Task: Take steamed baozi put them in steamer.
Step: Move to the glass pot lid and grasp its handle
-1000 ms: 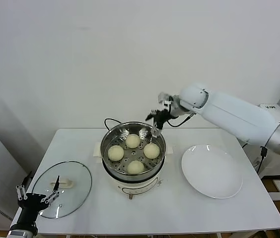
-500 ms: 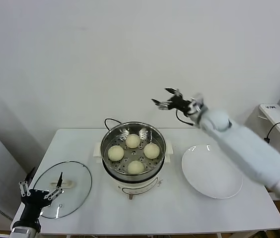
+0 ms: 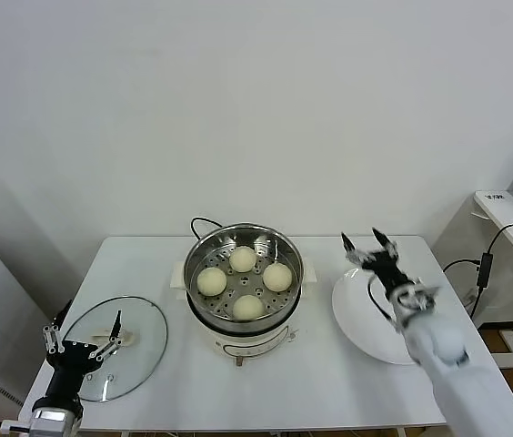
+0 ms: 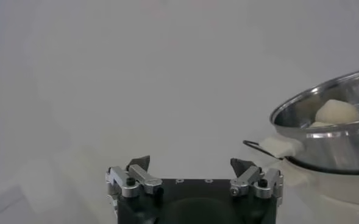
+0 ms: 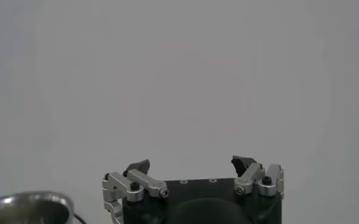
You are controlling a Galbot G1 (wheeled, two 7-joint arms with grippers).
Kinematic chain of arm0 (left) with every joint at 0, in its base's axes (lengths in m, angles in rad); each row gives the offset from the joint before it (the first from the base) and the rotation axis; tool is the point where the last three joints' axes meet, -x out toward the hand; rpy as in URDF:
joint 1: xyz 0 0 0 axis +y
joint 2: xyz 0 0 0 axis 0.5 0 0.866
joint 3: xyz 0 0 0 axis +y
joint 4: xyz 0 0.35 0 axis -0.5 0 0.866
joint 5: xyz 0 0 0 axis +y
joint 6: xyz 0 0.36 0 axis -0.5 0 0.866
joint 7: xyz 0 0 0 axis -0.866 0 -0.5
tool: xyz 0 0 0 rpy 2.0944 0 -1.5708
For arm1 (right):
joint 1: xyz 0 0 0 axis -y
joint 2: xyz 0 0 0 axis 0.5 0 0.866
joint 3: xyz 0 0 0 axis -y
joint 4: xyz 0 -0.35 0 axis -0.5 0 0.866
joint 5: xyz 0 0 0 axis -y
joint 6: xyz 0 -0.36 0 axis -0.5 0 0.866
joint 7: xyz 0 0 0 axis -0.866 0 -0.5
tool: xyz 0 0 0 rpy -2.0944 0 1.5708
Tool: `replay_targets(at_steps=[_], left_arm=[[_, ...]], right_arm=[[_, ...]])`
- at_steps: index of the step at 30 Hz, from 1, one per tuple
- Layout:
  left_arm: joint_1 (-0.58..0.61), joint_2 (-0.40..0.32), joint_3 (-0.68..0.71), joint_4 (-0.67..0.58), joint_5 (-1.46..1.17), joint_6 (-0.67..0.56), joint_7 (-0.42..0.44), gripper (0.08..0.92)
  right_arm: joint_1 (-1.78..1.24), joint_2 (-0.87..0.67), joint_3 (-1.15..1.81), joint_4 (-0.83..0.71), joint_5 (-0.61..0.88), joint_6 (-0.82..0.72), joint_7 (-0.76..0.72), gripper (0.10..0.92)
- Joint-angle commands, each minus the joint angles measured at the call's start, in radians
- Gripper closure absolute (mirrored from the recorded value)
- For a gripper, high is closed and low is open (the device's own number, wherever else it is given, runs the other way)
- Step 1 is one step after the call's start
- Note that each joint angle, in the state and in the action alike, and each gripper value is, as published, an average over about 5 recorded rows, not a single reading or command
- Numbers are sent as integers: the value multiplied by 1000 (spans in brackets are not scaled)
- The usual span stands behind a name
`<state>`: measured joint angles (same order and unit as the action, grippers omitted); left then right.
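Several cream-white baozi (image 3: 244, 259) lie on the perforated floor of the steel steamer (image 3: 204, 244) on its cream base at the table's middle. In the left wrist view the steamer (image 4: 325, 137) shows with one baozi (image 4: 336, 112) inside. My right gripper (image 3: 369, 244) is open and empty, raised above the far edge of the white plate (image 3: 366, 323), to the right of the steamer; it also shows in its wrist view (image 5: 191, 163). My left gripper (image 3: 82, 326) is open and empty, raised at the table's left by the glass lid; it also shows in its wrist view (image 4: 190, 163).
The glass lid (image 3: 138, 350) with a white handle lies flat at the table's left front. The plate is bare. A black cord (image 3: 199, 221) runs behind the steamer. A white wall stands behind the table. A side table (image 3: 511, 218) stands at the right.
My right arm has swung from over the steamer's far rim up, then right and down, to above the plate. My left gripper has shifted slightly by the lid.
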<state>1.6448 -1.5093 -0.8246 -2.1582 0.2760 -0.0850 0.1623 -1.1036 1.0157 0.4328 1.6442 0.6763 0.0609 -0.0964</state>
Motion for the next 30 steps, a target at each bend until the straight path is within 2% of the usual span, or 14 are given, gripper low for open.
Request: replay_targets(at_steps=[1,9,13,17,21,25,30], left_arm=[[-9,13,-3,56,163,-81,-13,177],[22,82,-73,180,569,-324,-92,177],[36,123,-115,256,817,-399,-199,177],[-6,138,-135,371,1042,-459,-321,177],[-48,117,-137,438,1165,-472,-411,177],[-76,93,-140,473,1223,-458,-445,177],[-133,99,-111,514,1249,-421,-454,177]], right_arm=[[-469,198,370,250,-122,-3,-69,203],[-513,269,427,304,-143,-49,-92,203],[-520,273,427,297,-153,-43,-107,203],[-519,275,427,293,-159,-25,-124,203],[-509,271,415,296,-160,-21,-129,203],[-500,256,394,289,-160,-19,-132,203],[-520,253,407,281,-157,1,-141,203]])
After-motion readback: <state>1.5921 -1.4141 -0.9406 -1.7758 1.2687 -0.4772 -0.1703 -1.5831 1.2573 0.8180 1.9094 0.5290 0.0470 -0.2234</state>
